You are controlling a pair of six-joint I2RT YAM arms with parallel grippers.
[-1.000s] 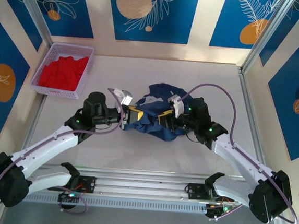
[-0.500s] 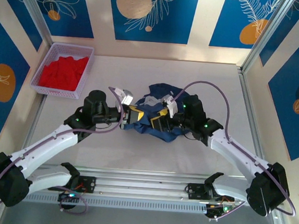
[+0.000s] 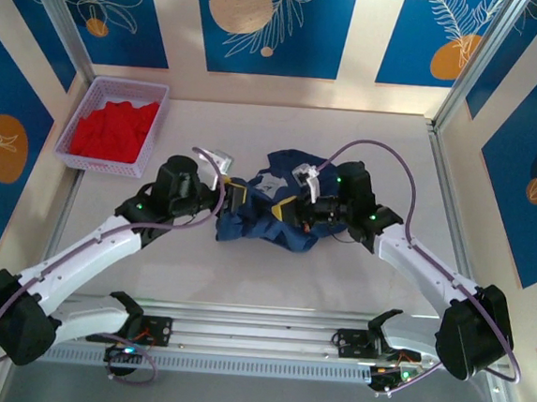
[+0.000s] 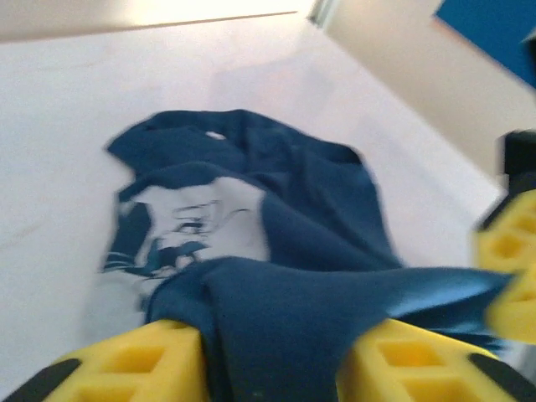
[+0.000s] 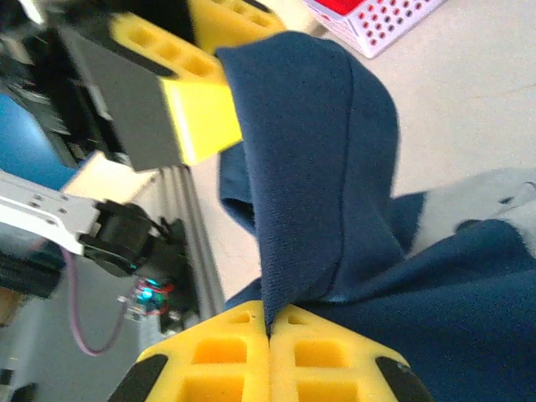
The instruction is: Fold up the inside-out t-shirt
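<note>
The lilac plastic basket with holes holds bunched bright red cloth. The dark blue soft t-shirt lies crumpled to the right of the basket, well apart from it. Bare white table lies between them and beyond the shirt. The left gripper is on the shirt's basket side, with its fingers spread and a fold between them. The right gripper, on the side away from the basket, is pressed together, pinching a raised fold of shirt.

Top view: high, from near side, looking down. Wrist views: close, opposed, sharing t-shirt.
</note>
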